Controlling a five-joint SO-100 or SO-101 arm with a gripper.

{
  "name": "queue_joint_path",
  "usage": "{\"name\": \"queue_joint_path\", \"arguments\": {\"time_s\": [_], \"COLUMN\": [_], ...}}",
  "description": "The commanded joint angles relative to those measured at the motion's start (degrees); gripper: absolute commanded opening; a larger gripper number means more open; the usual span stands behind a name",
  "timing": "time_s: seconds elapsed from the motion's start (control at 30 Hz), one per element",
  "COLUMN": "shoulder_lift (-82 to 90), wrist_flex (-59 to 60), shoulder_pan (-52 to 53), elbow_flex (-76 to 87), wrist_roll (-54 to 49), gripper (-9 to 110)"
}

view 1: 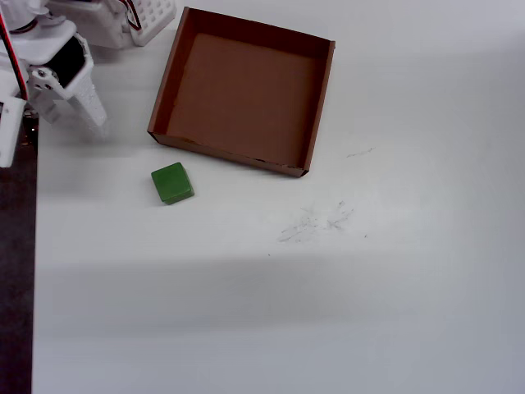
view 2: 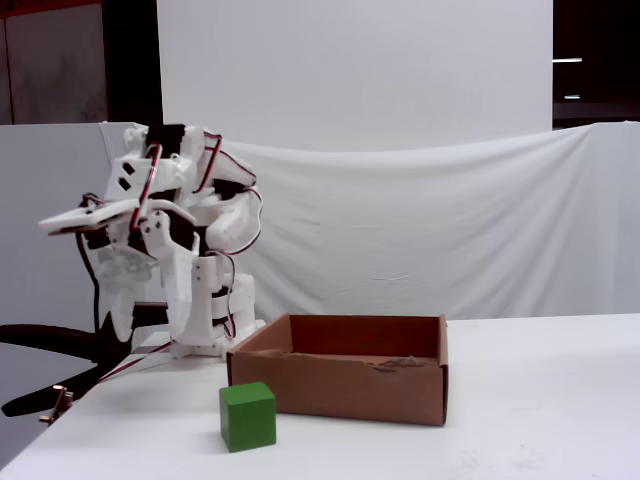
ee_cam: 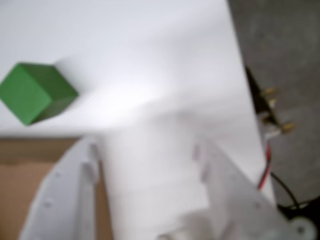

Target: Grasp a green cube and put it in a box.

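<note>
Wrist view: my gripper [ee_cam: 150,185] shows as two blurred white plastic fingers spread apart with nothing between them. The green cube [ee_cam: 36,93] lies up and to the left on the white counter [ee_cam: 150,50], apart from my fingers. A brown strip of the box [ee_cam: 30,170] sits at lower left.

Overhead view: the cube [view 1: 172,183], matte with rounded edges, rests just outside the box [view 1: 321,107] near its lower-left corner. The shallow cardboard box holds nothing. Faint scuff marks [view 1: 316,222] smudge the counter.

Fixed view: the cube [view 2: 247,416] stands before the box [view 2: 340,385]; a white cloth [view 2: 450,230] hangs behind.
</note>
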Motion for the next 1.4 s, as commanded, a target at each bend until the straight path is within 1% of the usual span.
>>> {"name": "queue_joint_path", "arguments": {"time_s": [0.0, 0.27, 0.37, 0.6, 0.7, 1.07, 1.27, 1.37], "shoulder_lift": [-5.2, -23.5, -28.3, -36.6, -39.1, -42.7, -47.1, -49.9], "wrist_flex": [-1.8, -11.2, -12.4, -9.9, -6.8, -1.4, -0.8, -2.3], "shoulder_pan": [-0.2, -3.4, -5.5, -11.0, -13.2, -18.5, -20.0, -20.3], "elbow_flex": [-5.4, -13.9, -16.3, -22.9, -25.8, -30.3, -33.4, -35.4], "wrist_roll": [-2.5, -4.2, -4.2, -3.7, -3.6, -3.6, -4.2, -4.3], "gripper": [25, 28, 29, 29, 29, 29, 29, 29]}}
